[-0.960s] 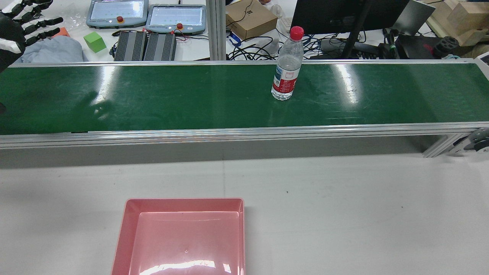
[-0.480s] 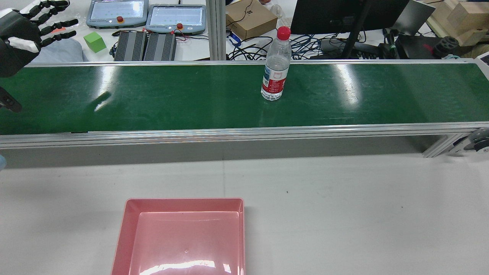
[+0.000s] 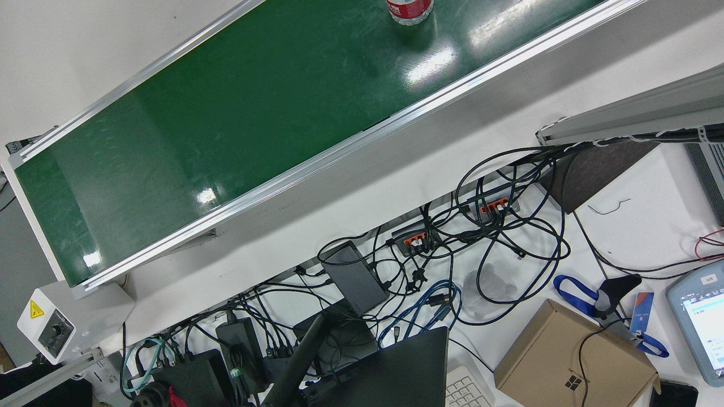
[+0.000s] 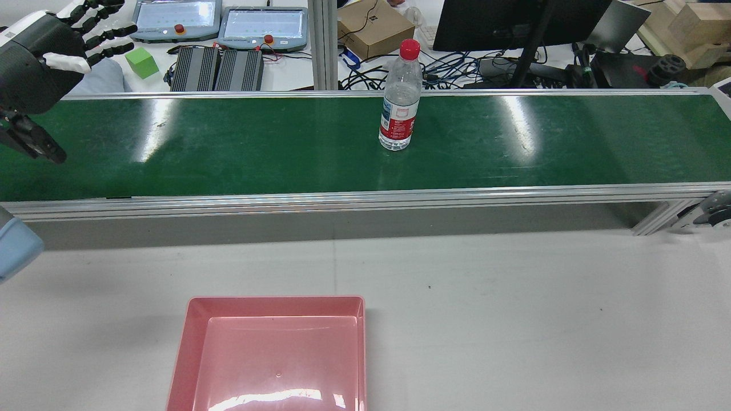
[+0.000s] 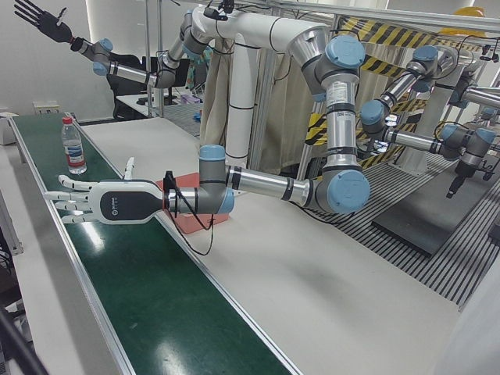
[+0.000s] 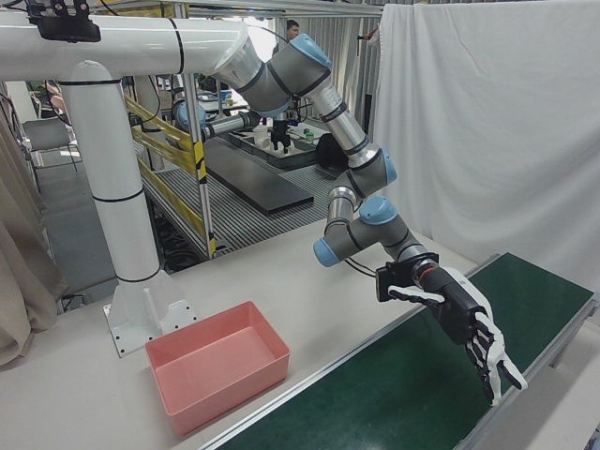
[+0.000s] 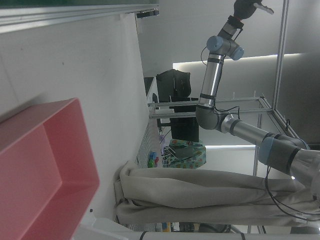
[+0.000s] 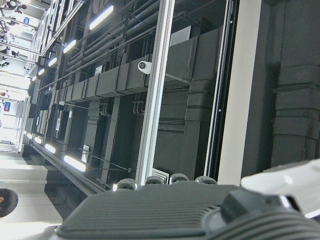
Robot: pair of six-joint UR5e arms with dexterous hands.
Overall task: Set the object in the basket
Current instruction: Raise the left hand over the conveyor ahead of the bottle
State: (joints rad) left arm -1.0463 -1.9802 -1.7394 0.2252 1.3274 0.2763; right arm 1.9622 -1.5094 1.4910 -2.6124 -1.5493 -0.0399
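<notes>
A clear water bottle [image 4: 400, 108] with a red cap and red label stands upright on the green conveyor belt [image 4: 257, 154]. It also shows in the left-front view [image 5: 75, 146] and at the top edge of the front view [image 3: 410, 8]. My left hand [image 4: 40, 63] hovers over the belt's left end, open with fingers spread, well left of the bottle; it also shows in the left-front view [image 5: 101, 201] and the right-front view [image 6: 473, 323]. The pink basket [image 4: 274, 301] sits empty on the white table. My right hand [image 5: 37, 19] is raised high, fingers spread, holding nothing.
The belt has aluminium side rails [image 4: 365, 197] between it and the white table. Behind the belt lie teach pendants [image 4: 262, 25], a green cube [image 4: 141, 61], a cardboard box [image 4: 374, 28], cables and a monitor. A white control box [image 3: 54, 325] stands at the belt's end.
The bottle has moved left along the belt. My left hand has come further into the rear view, moving right over the belt's left end, still open.
</notes>
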